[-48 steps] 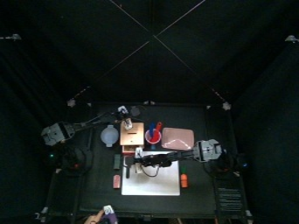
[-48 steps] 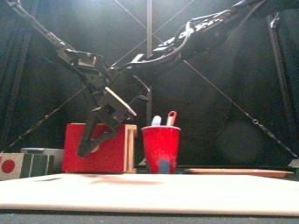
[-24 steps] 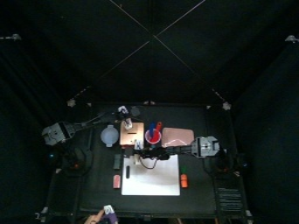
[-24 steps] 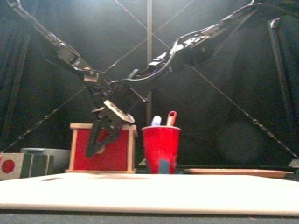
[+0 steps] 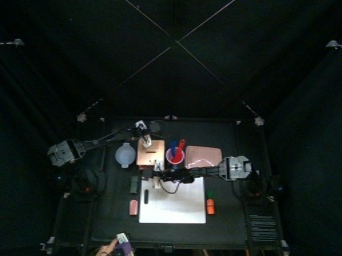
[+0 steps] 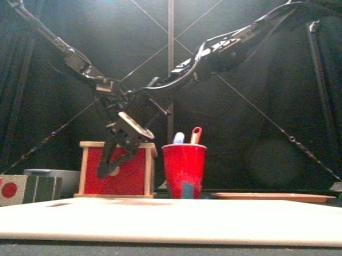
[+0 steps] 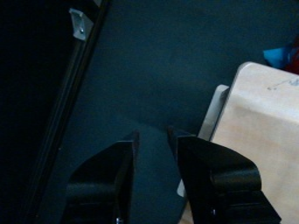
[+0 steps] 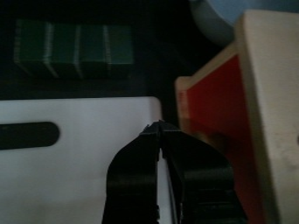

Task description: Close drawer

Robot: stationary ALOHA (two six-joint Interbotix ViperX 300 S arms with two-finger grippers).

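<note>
The small tan wooden box (image 5: 151,152) stands left of the table's middle. In the front view its red front (image 6: 118,170) sits inside the tan frame, so the drawer looks pushed in. My right gripper (image 6: 114,155) reaches across from the right and hangs at this red front. In the right wrist view its jaws (image 8: 158,131) are shut and empty, with the tips at the edge of the red face (image 8: 216,105). My left gripper (image 7: 155,138) rests behind the box, open and empty, and the box's pale wood (image 7: 263,114) shows beside it.
A red cup (image 6: 183,170) with tools in it stands right of the box. A pinkish board (image 5: 203,157) lies further right. A white sheet (image 5: 174,205) covers the table's front. A grey-green block (image 6: 47,183) sits at the far left.
The red front has moved back into the box frame. My right gripper moved with it, away from the table's front, then stayed still. The left arm has not moved.
</note>
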